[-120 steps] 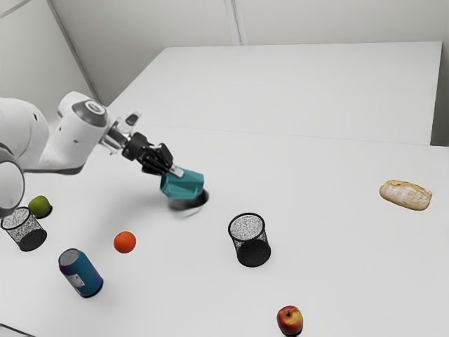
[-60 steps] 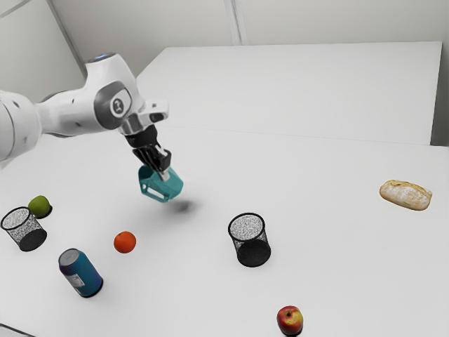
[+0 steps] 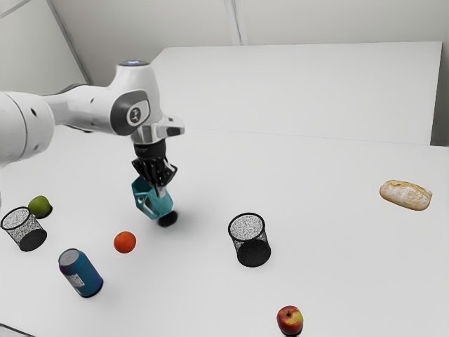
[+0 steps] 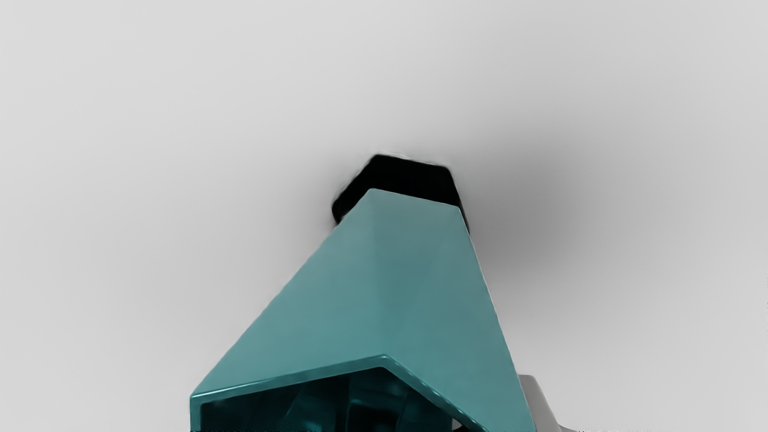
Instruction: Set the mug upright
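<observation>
In the exterior view my gripper [image 3: 161,188] points down at the teal mug [image 3: 153,203], shut on its wall near the rim. The mug leans, its mouth raised toward the exterior view's left and its base low over a dark shadow on the table. Whether the base touches the table I cannot tell. From the wrist view, the mug [image 4: 390,282] has its open mouth near my hand and its base away from it. A grey finger [image 4: 538,405] of my gripper [image 4: 498,420] lies against the outside of the wall; the other is mostly hidden by the mug.
An orange [image 3: 125,242] lies close to the mug, with a blue can [image 3: 81,272] beyond it. A mesh cup [image 3: 250,239] stands toward the exterior view's right. Farther off are another mesh cup [image 3: 24,229], a green fruit [image 3: 40,206], an apple [image 3: 290,320] and bread [image 3: 405,195].
My hand has swung from a slant to nearly vertical, tipping the held mug from lying sideways toward upright. Over the last half second, hand and mug have come lower.
</observation>
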